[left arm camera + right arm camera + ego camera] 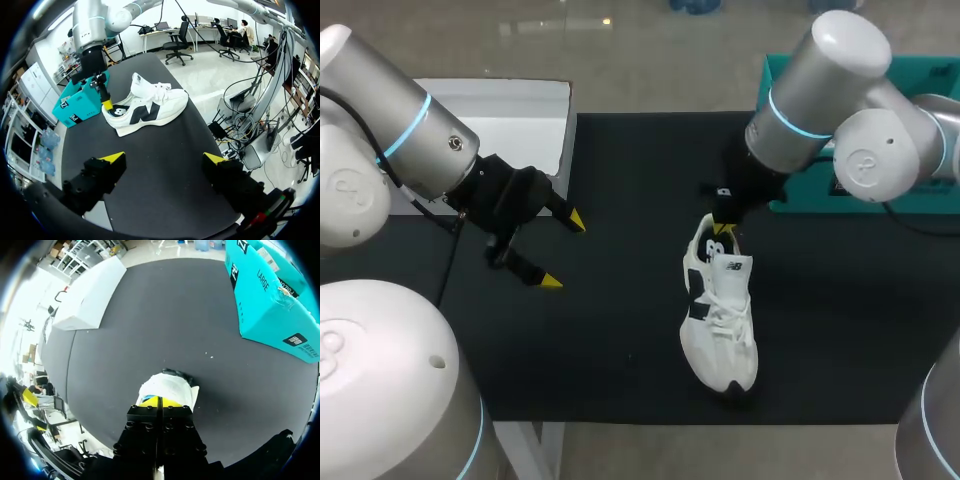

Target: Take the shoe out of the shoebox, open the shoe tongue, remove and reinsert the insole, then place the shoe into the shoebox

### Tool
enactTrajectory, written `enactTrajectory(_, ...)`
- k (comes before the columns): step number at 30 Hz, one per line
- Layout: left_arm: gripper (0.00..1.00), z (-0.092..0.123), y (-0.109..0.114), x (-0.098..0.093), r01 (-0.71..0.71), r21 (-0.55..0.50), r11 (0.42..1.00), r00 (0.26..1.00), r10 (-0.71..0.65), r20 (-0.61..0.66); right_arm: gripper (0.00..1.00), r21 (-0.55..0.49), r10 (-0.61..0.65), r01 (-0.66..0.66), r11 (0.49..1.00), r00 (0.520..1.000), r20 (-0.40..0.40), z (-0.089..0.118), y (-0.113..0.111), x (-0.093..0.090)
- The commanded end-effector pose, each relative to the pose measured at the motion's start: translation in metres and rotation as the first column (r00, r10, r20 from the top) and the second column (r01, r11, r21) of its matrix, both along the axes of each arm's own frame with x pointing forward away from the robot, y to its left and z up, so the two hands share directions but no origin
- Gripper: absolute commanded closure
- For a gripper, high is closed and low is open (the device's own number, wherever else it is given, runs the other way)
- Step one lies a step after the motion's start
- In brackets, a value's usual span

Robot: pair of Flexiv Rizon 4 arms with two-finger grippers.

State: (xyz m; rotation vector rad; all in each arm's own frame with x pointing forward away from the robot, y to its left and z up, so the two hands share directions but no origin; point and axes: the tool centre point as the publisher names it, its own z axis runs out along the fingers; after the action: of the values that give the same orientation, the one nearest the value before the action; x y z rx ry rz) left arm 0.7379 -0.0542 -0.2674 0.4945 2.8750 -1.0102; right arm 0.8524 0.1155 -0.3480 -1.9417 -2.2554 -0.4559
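**Right tool at the heel, left tool off the logo side**

The shoe (720, 330) is out of the shoebox (778, 80) and rests sole-down on the bench (620, 340), laces up. Its long axis runs from the heel, which points toward the shoebox, to the toe, which points away from it.

The right tool (723, 226) is at the shoe's heel end. Its yellow tips are drawn together at the rim of the heel opening. The right wrist view shows the two tips pressed against each other with the white heel directly beyond them. Whether any of the thin rim's fabric is between the tips cannot itself be made out.

The left tool (563, 253) is well apart from the shoe, out to the side that carries the dark logo. Its fingers are spread wide and hold nothing. From its own camera, the shoe lies broadside ahead, with the heel and the right tool at one end and the toe at the other.

Taking out the insole looks like the next step. The insole sits inside the heel opening, right beside the right tool, which is by far the nearer. The left tool would instead have to cross the bare bench and meet the shoe square to its long axis, coming in over the logo side.
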Motion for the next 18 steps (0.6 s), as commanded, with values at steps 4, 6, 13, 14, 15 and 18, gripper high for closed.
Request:
enactTrajectory(4,0.00,-0.001,-0.001,0.000,0.000,0.003,1.000,1.000,0.000,0.001,1.00,0.005,0.008,-0.008,1.000,0.999,-0.049,-0.029,0.011,-0.003)
enactTrajectory(6,0.00,-0.001,-0.001,0.000,0.000,0.003,1.000,1.000,0.000,0.001,1.00,0.011,0.008,-0.007,1.000,0.998,-0.064,-0.036,0.012,-0.008)
enactTrajectory(13,0.00,-0.001,-0.001,0.000,0.000,0.003,1.000,1.000,0.000,0.001,1.00,0.028,0.001,0.003,1.000,0.992,-0.122,-0.056,0.013,-0.031)
enactTrajectory(14,0.00,-0.001,-0.001,0.000,0.000,0.003,1.000,1.000,0.000,0.001,1.00,0.031,0.001,0.003,1.000,0.992,-0.129,-0.059,0.013,-0.034)
enactTrajectory(15,0.00,-0.001,-0.001,0.000,0.000,0.003,1.000,1.000,0.000,0.001,1.00,0.030,0.001,0.003,1.000,0.991,-0.131,-0.059,0.013,-0.035)
enactTrajectory(18,0.00,-0.001,-0.001,0.000,0.000,0.003,1.000,1.000,0.000,0.001,1.00,0.032,-0.006,0.010,0.999,0.991,-0.130,-0.056,0.009,-0.036)
